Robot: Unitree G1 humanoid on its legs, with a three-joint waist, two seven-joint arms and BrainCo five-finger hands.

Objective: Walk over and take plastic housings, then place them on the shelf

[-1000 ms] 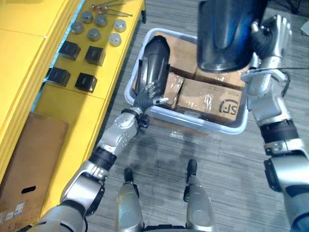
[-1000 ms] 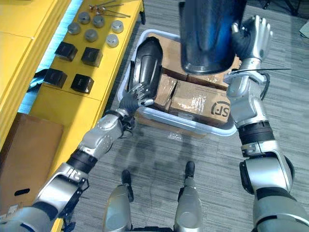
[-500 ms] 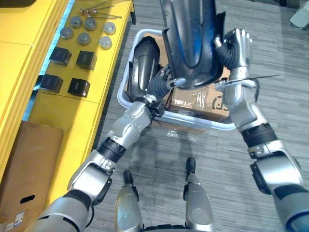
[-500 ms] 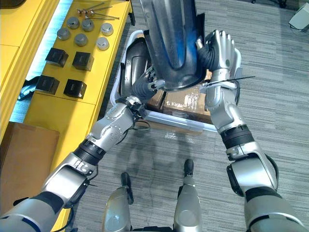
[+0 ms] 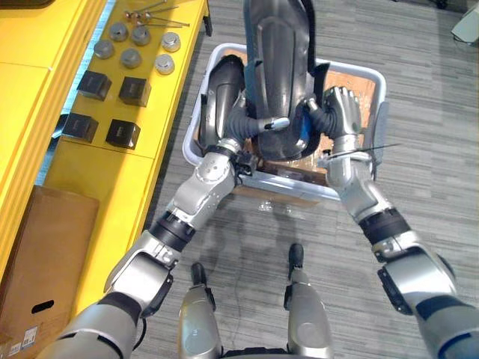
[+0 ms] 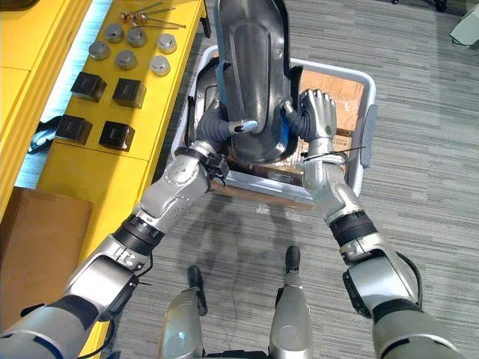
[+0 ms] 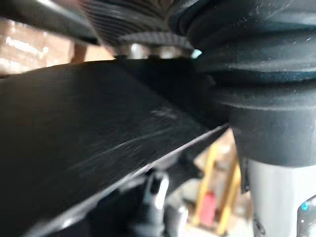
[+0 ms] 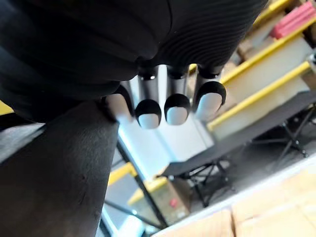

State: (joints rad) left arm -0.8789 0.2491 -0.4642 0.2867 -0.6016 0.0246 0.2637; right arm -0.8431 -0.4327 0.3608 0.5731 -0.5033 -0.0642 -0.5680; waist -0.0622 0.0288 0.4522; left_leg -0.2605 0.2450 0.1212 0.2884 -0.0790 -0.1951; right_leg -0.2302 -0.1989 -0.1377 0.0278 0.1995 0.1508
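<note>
the robot holds a big black housing [image 5: 277, 67] up in the air between its two hands, right over a grey bin [image 6: 369, 131] on the floor. the housing stands upright, with its lower end between the hands

the left hand [image 5: 251, 129] is on the left side of the housing, near its bottom. one silver finger is bent across the front of the housing but does not grip it yet. in the left wrist view the dark housing [image 7: 74, 123] lies right against that hand

the right hand [image 5: 337, 112] is on the right side of the housing. its fingers [image 8: 175, 106] are closed in a grip on it, and the palm side looks pressed against the housing's edge

a second housing [image 5: 221, 97], black too, lies inside the bin on its left side, leaning on the bin wall. brown cardboard boxes [image 5: 350, 81] lie in the bin as well

beside the bin, on the robot's left, is a long yellow shelf [image 5: 142, 172]. on it sit small black blocks [image 5: 135, 90] and grey round caps [image 5: 131, 57], with some thin metal bits [image 5: 153, 15] at the far end. a flat brown box [image 5: 45, 269] lies on the near end of the yellow shelf
</note>
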